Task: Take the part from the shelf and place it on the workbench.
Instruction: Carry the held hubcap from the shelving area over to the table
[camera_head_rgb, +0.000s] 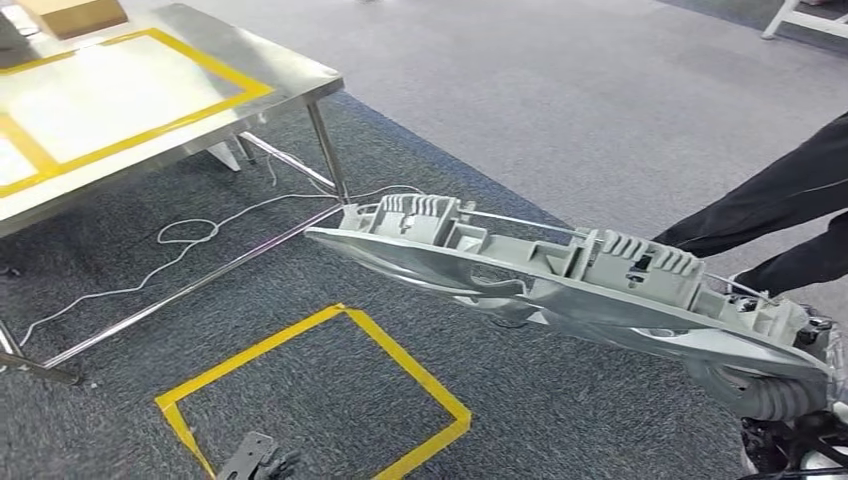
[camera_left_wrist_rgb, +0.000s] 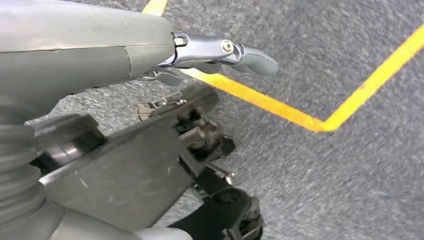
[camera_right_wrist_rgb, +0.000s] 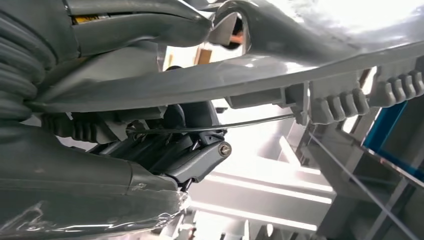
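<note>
A long grey plastic part (camera_head_rgb: 560, 275) juts out over the carpeted floor (camera_head_rgb: 600, 90), gripped at one end by the robot's right hand (camera_right_wrist_rgb: 185, 150), whose dark fingers (camera_right_wrist_rgb: 200, 162) curl around its edge. The part hangs well apart from the steel worktop (camera_head_rgb: 290, 75), which is marked with yellow tape (camera_head_rgb: 215, 65). The left hand (camera_left_wrist_rgb: 210, 55) hangs above the carpet holding nothing, fingers extended. A person's dark-trousered legs show beyond the part.

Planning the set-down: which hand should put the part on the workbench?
Right. The right hand already holds the long grey part; the left hand hangs empty over the carpet, away from the workbench.
</note>
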